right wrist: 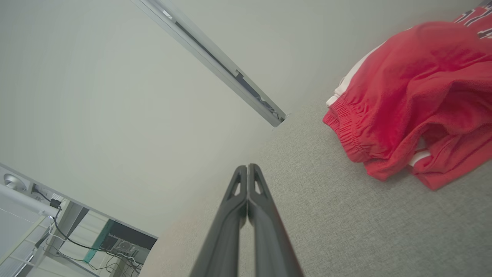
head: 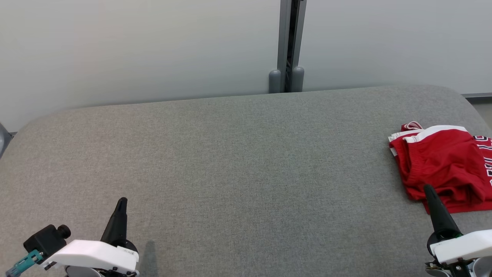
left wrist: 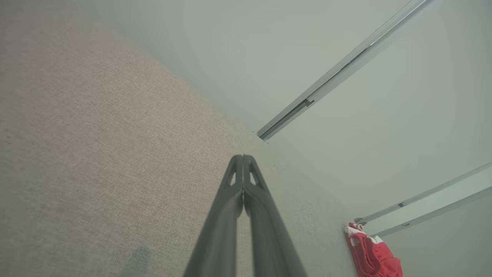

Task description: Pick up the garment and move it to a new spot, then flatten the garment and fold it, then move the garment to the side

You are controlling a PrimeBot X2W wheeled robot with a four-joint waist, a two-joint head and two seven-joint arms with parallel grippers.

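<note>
Red garment (head: 442, 161) bunched at grey tabletop (head: 230, 154) right end, its right part cut off by frame, lettering unreadable. My left jaws, right jaws both pressed together, empty, over tabletop near edge.

One red garment (head: 442, 165) at three o'clock; two claws, the left claw (head: 122, 202) at seven, the right claw (head: 427, 188) at five; one grey tabletop (head: 230, 154).

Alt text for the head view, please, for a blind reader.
A bunched red garment with white trim lies at the right edge of a grey fabric surface. The left end effector, shut and empty, sits at lower left; the right end effector, also shut, points up by the garment's near edge.
</note>
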